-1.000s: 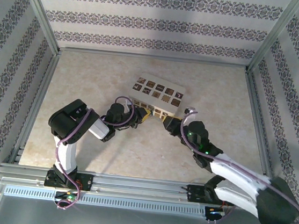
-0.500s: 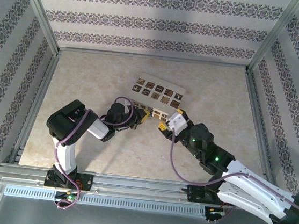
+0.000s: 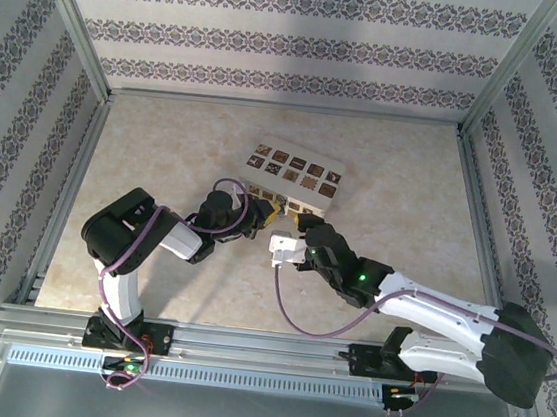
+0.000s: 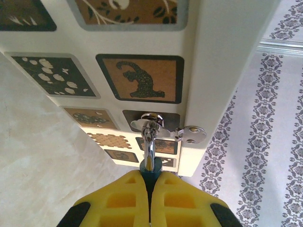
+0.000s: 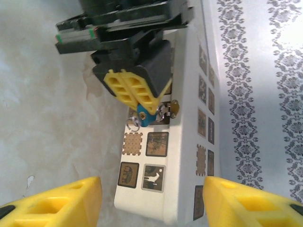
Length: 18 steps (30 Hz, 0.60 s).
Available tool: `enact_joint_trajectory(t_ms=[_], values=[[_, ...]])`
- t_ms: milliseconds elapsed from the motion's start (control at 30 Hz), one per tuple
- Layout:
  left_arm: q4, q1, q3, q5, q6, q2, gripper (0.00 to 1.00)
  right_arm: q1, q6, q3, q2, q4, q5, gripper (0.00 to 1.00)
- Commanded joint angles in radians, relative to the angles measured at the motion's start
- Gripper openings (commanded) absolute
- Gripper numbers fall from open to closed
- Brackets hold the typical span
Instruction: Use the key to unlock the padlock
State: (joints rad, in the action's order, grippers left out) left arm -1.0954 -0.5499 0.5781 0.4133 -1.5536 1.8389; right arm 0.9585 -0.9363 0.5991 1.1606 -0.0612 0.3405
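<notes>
On the front face of a white box (image 3: 297, 175) with picture tiles sits the chrome padlock (image 4: 150, 122), with a small hasp plate (image 4: 191, 134) beside it. The key's metal shaft (image 4: 149, 151) runs straight into the lock. My left gripper (image 4: 150, 189) is shut on the key's blue head (image 4: 152, 173). In the right wrist view the same yellow fingers (image 5: 135, 92) pinch the blue head (image 5: 144, 117), with a key ring (image 5: 134, 123) hanging beside it. My right gripper (image 5: 151, 198) stands open, its fingers wide apart short of the box's near end (image 5: 184, 189).
Both arms meet at the box near the table's middle (image 3: 266, 212). The right arm's purple cable (image 3: 296, 321) loops over the table in front. Patterned walls and metal rails (image 3: 243, 345) close the space on all sides.
The right arm swung from the box's right end round to its front, and its gripper opened wider then narrowed a little. The left gripper stayed shut on the key.
</notes>
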Motion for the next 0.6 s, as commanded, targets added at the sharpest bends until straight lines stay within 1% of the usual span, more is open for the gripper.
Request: enact_joint_trajectory(t_ms=[0,100,200,267,367,567], values=[[-0.017,-0.016,0.025,-0.001,-0.004,-0.048,0.0,-0.005,-0.039,0.033,0.054,-0.067,-0.005,0.54],[0.003,-0.02,0.04,0.003,0.002,-0.055,0.0,-0.033,-0.043,0.044,0.11,-0.103,-0.037,0.52],[0.028,-0.022,0.05,0.004,0.008,-0.064,0.0,-0.061,-0.048,0.054,0.156,-0.145,-0.069,0.47],[0.032,-0.022,0.051,0.003,0.01,-0.066,0.0,-0.074,-0.045,0.063,0.182,-0.157,-0.101,0.46],[0.032,-0.022,0.049,0.002,0.009,-0.067,0.0,-0.092,-0.05,0.07,0.227,-0.182,-0.112,0.42],[0.038,-0.024,0.055,0.005,0.006,-0.067,0.0,-0.122,-0.05,0.088,0.291,-0.218,-0.132,0.37]])
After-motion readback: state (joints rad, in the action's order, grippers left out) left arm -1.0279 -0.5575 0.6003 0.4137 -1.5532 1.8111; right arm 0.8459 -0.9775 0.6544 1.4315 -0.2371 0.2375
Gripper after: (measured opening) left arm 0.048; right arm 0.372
